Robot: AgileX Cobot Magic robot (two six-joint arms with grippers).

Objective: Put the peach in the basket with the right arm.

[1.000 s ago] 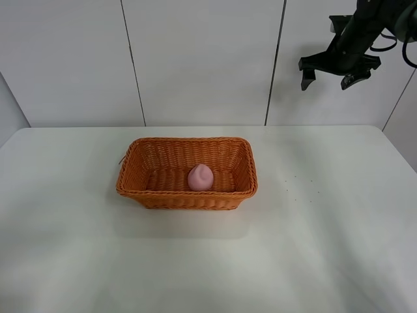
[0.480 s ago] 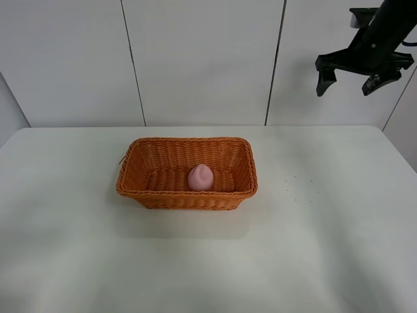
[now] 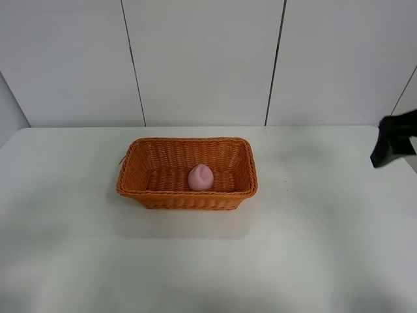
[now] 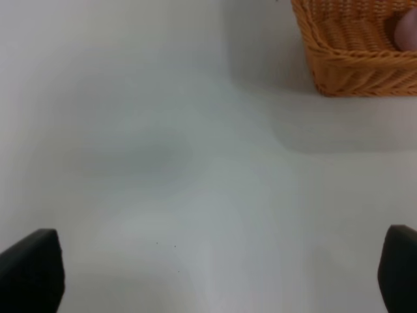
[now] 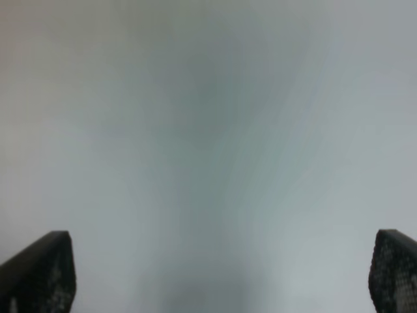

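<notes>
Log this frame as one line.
small pink peach: inside orange woven wicker basket | right end effector: open, empty, at table's right edge | placement: done

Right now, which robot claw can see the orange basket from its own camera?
The left gripper. Its wrist camera shows a corner of the basket on the white table. The right gripper sees only blurry grey.

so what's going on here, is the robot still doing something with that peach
Nothing is being handled right now. The peach already lies inside the basket in the middle of the white table. The right arm has pulled off to the table's right edge, and its tool is open and empty. The left tool is also open, above bare table near the basket.
</notes>
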